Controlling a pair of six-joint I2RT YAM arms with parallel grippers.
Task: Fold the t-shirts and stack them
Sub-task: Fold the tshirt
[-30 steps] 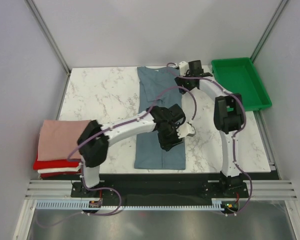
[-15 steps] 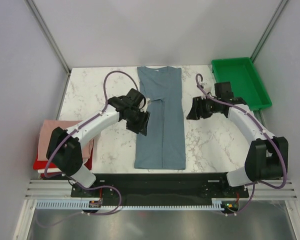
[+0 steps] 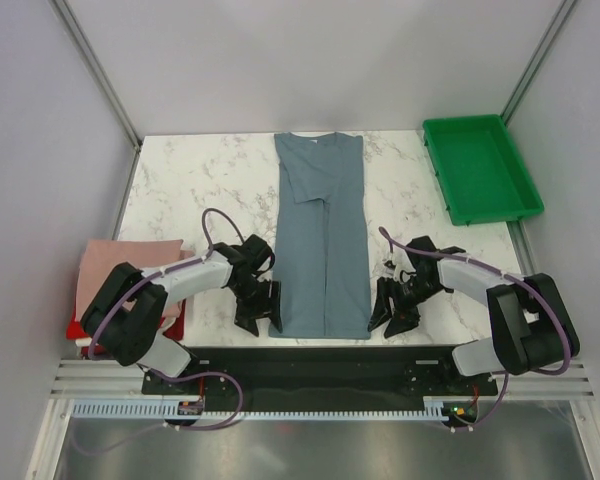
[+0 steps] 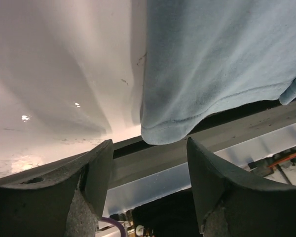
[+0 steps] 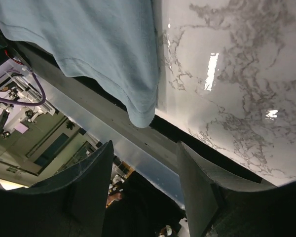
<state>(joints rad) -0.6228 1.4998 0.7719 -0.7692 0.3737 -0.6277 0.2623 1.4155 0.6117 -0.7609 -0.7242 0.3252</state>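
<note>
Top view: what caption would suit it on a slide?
Left claw and right claw, both open, flank the near hem of the blue-grey shirt on the table.

Left arm (image 3: pixel 183 277) and right arm (image 3: pixel 472 269): white links, black joints; purple cables (image 3: pixel 203 230) looping alongside; dark wedge-shaped fingers (image 4: pixel 96 170).

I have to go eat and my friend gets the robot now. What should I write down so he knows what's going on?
Left gripper: open, empty, just by the near left hem corner of the blue-grey t-shirt.
Right gripper: open, empty, just by the near right hem corner.
Blue-grey t-shirt: flat in the middle of the table, hem at the near edge.
Stack: folded pink t-shirt on top of a red t-shirt, at the near left edge.
Done: the blue-grey shirt's sides are folded in, making a long strip.
Left: probably grab both hem corners, fold the strip across, put it on the stack.
</note>
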